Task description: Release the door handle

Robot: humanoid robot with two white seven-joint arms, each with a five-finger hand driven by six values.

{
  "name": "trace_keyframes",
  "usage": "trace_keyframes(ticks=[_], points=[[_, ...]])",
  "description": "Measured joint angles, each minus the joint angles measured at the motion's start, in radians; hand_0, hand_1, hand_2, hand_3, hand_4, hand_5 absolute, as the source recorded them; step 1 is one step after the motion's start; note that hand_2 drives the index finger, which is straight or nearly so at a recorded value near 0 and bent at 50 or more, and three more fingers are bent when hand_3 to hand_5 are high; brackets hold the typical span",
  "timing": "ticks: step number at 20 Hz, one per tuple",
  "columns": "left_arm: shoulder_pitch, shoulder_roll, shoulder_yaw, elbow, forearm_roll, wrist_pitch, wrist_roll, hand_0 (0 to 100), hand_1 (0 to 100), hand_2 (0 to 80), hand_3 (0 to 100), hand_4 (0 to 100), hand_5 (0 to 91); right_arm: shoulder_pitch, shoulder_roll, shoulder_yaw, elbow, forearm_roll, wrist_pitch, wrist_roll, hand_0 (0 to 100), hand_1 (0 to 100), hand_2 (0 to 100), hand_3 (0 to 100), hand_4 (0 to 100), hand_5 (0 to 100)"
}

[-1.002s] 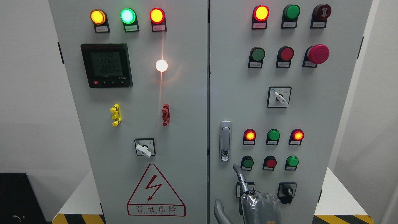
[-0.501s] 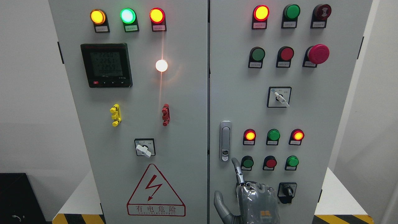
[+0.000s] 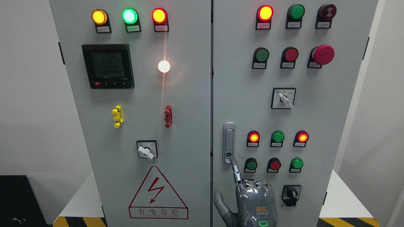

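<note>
The silver door handle [image 3: 228, 142] stands upright on the left edge of the grey cabinet's right door [image 3: 240, 94]. My right hand [image 3: 253, 198] comes up from the bottom edge, its back toward the camera. Its index finger [image 3: 235, 170] points up and its tip reaches the handle's lower end at the keyhole. The other fingers are curled into the palm and the thumb [image 3: 220, 203] sticks out to the left. The hand grasps nothing. Both doors look closed.
Lit and unlit pilot lamps [image 3: 277, 137] and push buttons [image 3: 274, 164] sit just right of the hand, with a black rotary switch [image 3: 291, 193] beside it. A red mushroom stop button [image 3: 322, 54] is higher up. The left door [image 3: 142, 110] carries a meter [image 3: 108, 66] and a warning triangle [image 3: 157, 195].
My right hand has turned and shifted left; the index fingertip went from below the handle, near the green button, up to the handle's lower end.
</note>
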Motion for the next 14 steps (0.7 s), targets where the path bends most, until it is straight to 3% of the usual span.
trace_keyframes(ticks=[14], points=[[0.0,0.0,0.0,0.0,0.0,0.0,0.0,12,56,0.0,0,0,0.0,-0.028,0.001,0.0,0.042,0.016,0.005,0.001,45,25,0,100,100,100]])
